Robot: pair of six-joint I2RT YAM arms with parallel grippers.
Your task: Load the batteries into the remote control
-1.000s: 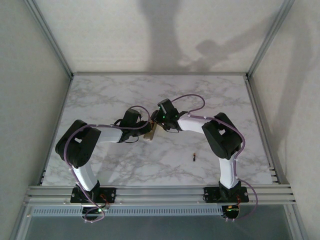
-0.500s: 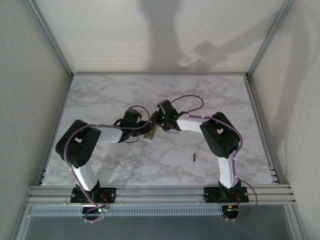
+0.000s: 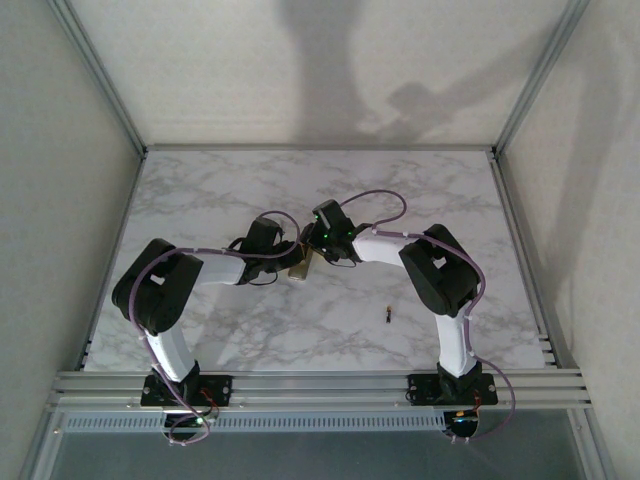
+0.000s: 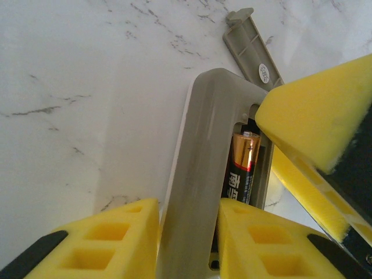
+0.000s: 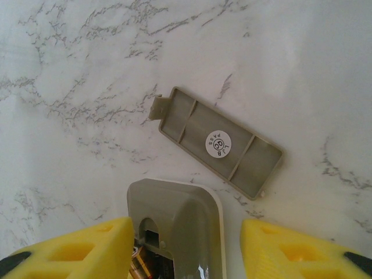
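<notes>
Left gripper (image 4: 187,241) is on the remote (image 4: 200,145), one finger at its left flank and the other over the bay, with the back up and the bay open.

Nearest the bases, at 4 o'clock from the remote, the loose battery (image 3: 388,314) lies alone on the table (image 3: 220,190), well apart from both arms.

Out to the remote itself: one battery (image 4: 241,168) sits in the bay, black and copper. Over the bay's far end, at 2 o'clock in the left wrist view, hangs a finger (image 4: 314,110) of the right gripper (image 5: 187,247). Whether it is pressing or just clear, I can't tell. That gripper's jaws stand about half apart, straddling the remote's end with a gap on the 3 o'clock side. Nothing is pinched between them.

Beyond the remote, at 1 o'clock, the cover (image 5: 218,142) lies inside-up on the table, just beside the handset and not touching it.

Score so far, as I read it: the cover is off and the first battery is in, or very nearly. The left gripper's finger hides its black end, so I can't call it fully seated. Left to do: fetch the loose battery, drop it into the second slot, and probably clip the cover on.
</notes>
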